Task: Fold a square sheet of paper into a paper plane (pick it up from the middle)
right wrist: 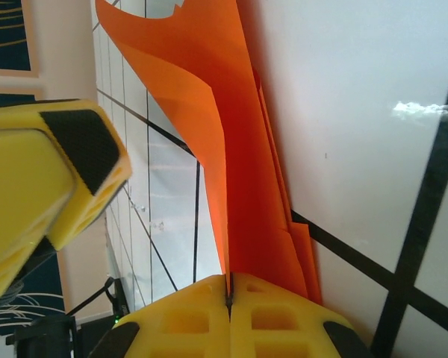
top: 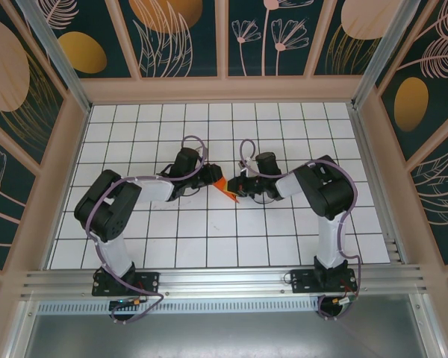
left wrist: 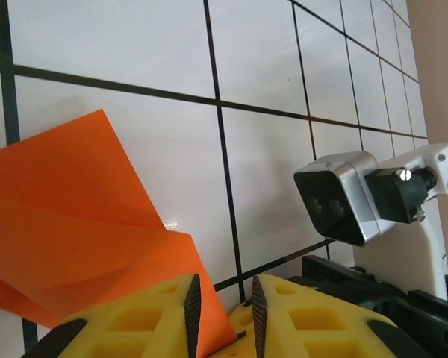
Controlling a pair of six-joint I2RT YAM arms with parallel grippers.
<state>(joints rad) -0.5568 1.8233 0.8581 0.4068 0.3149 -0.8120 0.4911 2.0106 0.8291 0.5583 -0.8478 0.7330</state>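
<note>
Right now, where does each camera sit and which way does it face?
Top external: above, behind the arms, looking down at the table; both arms show, left pincer and right pincer both at the orange paper.
Left wrist: on the left arm, looking past its yellow fingers across the table at the right wrist camera.
Right wrist: looks along its shut pincer, up the paper.
All three share the paper.
</note>
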